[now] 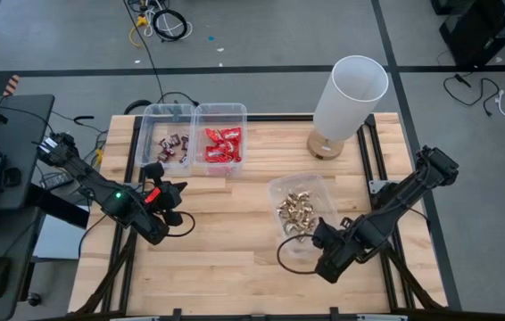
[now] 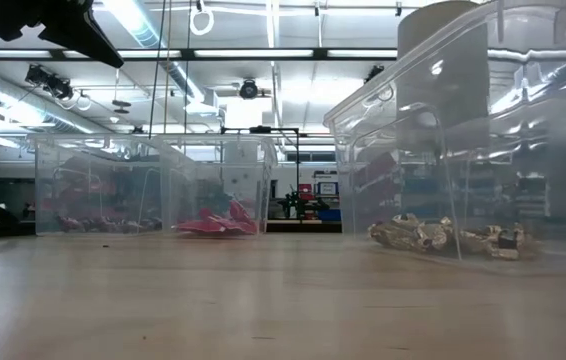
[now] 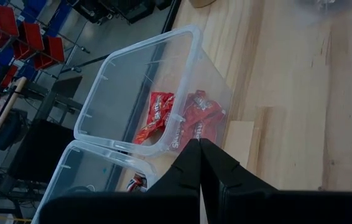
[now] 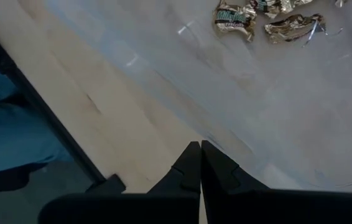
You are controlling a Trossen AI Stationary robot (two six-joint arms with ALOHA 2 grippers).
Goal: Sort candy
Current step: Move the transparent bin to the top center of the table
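The candy lies in three clear bins. Dark purple-brown bars (image 1: 174, 143) fill the far-left bin, red packets (image 1: 222, 145) (image 3: 185, 121) the bin beside it, and gold-foil pieces (image 1: 295, 210) (image 4: 269, 18) the bin at mid-table. My left gripper (image 1: 179, 203) (image 3: 199, 149) is shut on nothing and slants down toward the red bin from its near side. My right gripper (image 1: 328, 251) (image 4: 199, 149) is also shut on nothing. It points down above the near right corner of the gold bin's rim (image 4: 182, 106).
A tall white cylinder on a round wooden base (image 1: 349, 100) stands at the far right. Bare wooden tabletop (image 1: 226, 259) stretches along the near edge between the arms. In the low view the gold bin (image 2: 463, 150) stands close on the right.
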